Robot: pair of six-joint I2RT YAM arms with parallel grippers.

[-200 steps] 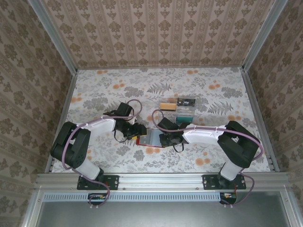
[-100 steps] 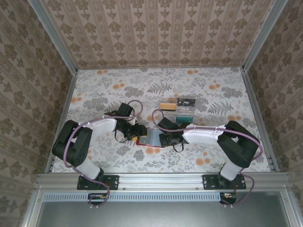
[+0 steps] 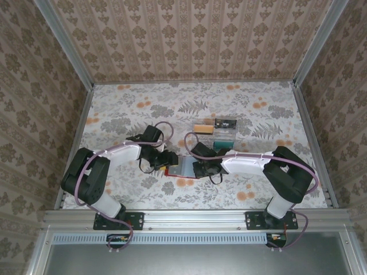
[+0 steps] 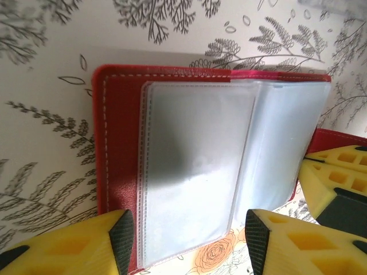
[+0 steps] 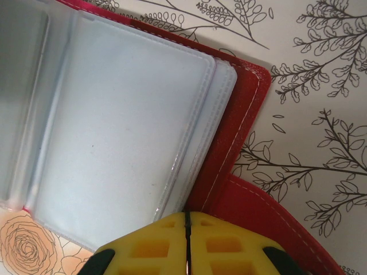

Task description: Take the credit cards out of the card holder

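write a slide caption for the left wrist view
Left claw open, fingers either side of the clear sleeves of the red card holder spread open on the floral table

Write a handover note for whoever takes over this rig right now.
Left gripper open, straddling the card holder's clear sleeves.
Right gripper shut, over its red flap.
Holder lies open between them; visible sleeves look empty.
Done: tan-gold card, black card and teal card lie in the clear tray beyond.
Left: probably only checking hidden sleeves.
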